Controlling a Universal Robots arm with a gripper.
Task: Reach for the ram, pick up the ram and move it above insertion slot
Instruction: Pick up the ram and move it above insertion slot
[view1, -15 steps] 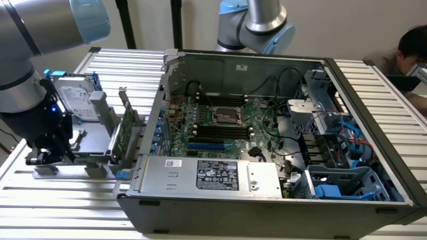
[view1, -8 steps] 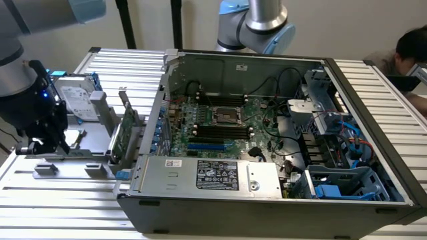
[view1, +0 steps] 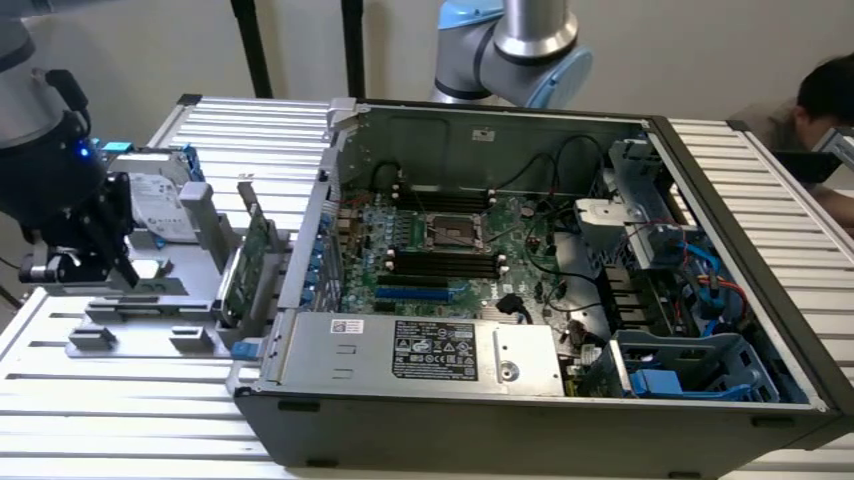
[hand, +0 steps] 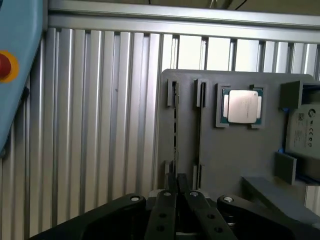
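The ram (hand: 175, 127) is held on edge above the outer slot of a grey parts tray (hand: 225, 150), seen as a thin dark line. My gripper (hand: 176, 179) hangs above the near end of that slot, fingers (hand: 164, 210) drawn together with the ram between them. In the exterior view the gripper (view1: 78, 268) sits low over the tray (view1: 147, 325) at the exterior view's left. The black memory slots (view1: 447, 263) lie on the motherboard inside the open computer case (view1: 534, 420).
On the tray sit a processor chip (hand: 243, 106), a silver hard drive (view1: 154, 215) and a wide green expansion card (view1: 254, 262). A second tray slot (hand: 200, 125) runs beside the outer one. A person (view1: 827, 100) is at the exterior view's right. A blue casing with a red button (hand: 4, 66) lies off the tray.
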